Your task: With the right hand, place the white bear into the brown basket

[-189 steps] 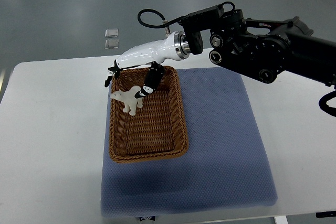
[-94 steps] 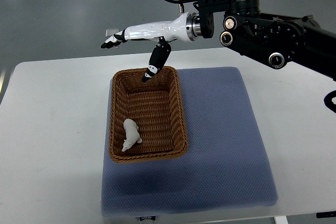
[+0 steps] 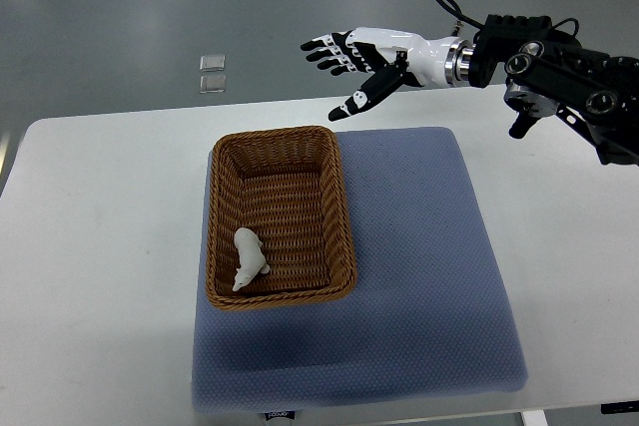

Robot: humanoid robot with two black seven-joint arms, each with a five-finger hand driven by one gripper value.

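Your right robot hand point(image 3: 364, 57) hangs empty with fingers spread, above the far edge of the tabletop point(image 3: 100, 216). The bear point(image 3: 249, 258) lies in the basket point(image 3: 281, 214), at its near left corner, on the blue mat point(image 3: 419, 276).

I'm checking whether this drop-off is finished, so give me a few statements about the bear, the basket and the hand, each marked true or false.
1. The white bear lies inside the brown basket. True.
2. The bear sits at the basket's far end, nearest the hand. False: it lies at the near end, toward the camera.
3. The right hand is open and holds nothing. True.
4. The hand hovers directly over the basket. False: it is up beyond the basket's far right corner, clear of it.
5. The basket stands on the blue mat. True.
6. The basket stands at the mat's right edge. False: it is along the left edge.
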